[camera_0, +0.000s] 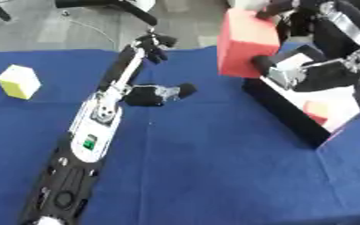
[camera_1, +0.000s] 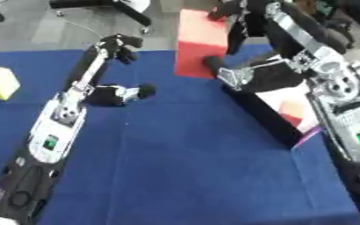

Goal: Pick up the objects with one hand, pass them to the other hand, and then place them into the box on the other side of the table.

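A red block [camera_0: 247, 44] hangs in the air over the near left wall of the box [camera_0: 284, 110] at the right. My right hand [camera_1: 269, 77] is shut on it, fingers over its top and thumb [camera_0: 260, 63] against its near side. The box has black walls and a white inside, where a pink-red thing [camera_0: 315, 112] lies. My left hand [camera_0: 126, 74] is stretched out over the blue table left of the block, open and holding nothing, thumb [camera_0: 171, 92] pointing right. A yellow and white cube [camera_0: 18, 81] sits on the table at the far left.
A blue cloth [camera_0: 214, 167] covers the table. Beyond its far edge are grey floor and the black legs of a chair [camera_0: 114, 5]. My left forearm [camera_0: 87, 145] lies across the lower left of the table.
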### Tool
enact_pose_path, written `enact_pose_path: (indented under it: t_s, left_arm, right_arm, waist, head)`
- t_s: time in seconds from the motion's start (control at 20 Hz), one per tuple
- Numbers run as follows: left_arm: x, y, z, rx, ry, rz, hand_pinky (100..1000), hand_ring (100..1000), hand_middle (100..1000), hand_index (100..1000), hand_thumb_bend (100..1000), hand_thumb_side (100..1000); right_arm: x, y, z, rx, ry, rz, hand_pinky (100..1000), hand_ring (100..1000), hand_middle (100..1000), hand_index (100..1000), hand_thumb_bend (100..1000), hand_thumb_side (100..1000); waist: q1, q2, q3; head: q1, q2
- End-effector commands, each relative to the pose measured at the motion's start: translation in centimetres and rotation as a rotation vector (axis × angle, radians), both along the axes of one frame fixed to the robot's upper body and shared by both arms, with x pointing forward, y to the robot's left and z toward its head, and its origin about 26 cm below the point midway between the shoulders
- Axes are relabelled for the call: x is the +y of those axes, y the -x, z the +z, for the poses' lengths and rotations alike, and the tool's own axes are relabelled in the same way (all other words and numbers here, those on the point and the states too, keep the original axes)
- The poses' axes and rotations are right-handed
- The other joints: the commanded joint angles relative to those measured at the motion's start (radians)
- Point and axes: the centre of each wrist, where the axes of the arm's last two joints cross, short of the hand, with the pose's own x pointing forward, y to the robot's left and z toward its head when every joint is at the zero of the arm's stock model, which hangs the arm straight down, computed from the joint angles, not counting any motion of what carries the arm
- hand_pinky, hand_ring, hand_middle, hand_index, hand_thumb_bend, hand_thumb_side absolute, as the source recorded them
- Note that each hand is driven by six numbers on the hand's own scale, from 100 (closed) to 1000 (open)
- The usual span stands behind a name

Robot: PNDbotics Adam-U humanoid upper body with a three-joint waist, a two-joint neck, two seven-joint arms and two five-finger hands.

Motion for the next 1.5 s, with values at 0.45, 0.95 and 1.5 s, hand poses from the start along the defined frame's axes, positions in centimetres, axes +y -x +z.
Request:
enact_pose_path:
  t_s: [0.45, 0.95, 1.5]
  left_arm:
    - [10.6, 3.1, -1.0, -0.027, 0.044, 0.37, 635, 635, 714, 826, 772, 663]
    - [12.1, 5.9, 0.9, -0.115, 0.157, 0.457, 633, 631, 709, 823, 765, 664]
    - [12.1, 6.4, 0.9, -0.11, 0.152, 0.466, 634, 631, 709, 824, 758, 669]
  right_arm:
    - [-12.6, -3.8, -4.7, 0.081, 0.056, -0.723, 511, 496, 403, 256, 100, 100]
    - [-19.0, -4.6, -12.3, 0.312, 0.211, -0.785, 589, 555, 508, 405, 100, 100]
    - [-19.9, -4.5, -13.2, 0.232, 0.314, -0.772, 758, 847, 919, 960, 534, 585]
  waist:
    - [0.041, -0.015, 0.034]
    - [0.051, -0.015, 0.06]
    - [0.052, -0.014, 0.063]
  head:
    - [-0.084, -0.015]
    - [-0.094, -0.014]
    - [-0.087, -0.006]
